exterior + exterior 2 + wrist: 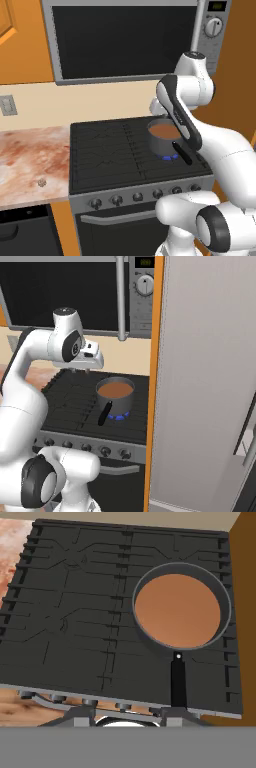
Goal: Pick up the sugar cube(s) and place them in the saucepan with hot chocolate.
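The sugar cube (42,183) is a tiny greyish-tan lump on the marble counter (25,155), left of the stove and near the front edge. The saucepan with hot chocolate (163,135) stands on the stove's right front burner, full of brown liquid (177,610), its black handle (178,684) pointing toward the stove front. My gripper (81,371) hangs above the front of the stove, left of the pan, far from the cube. In the hand view its fingertips (82,716) stand wide apart with nothing between them, so it is open.
A blue flame (169,157) burns under the pan. The black stove grates (105,150) spread left of it, with knobs (116,200) along the front. A microwave (125,37) hangs overhead. A tall brown panel (205,381) walls the stove's right side.
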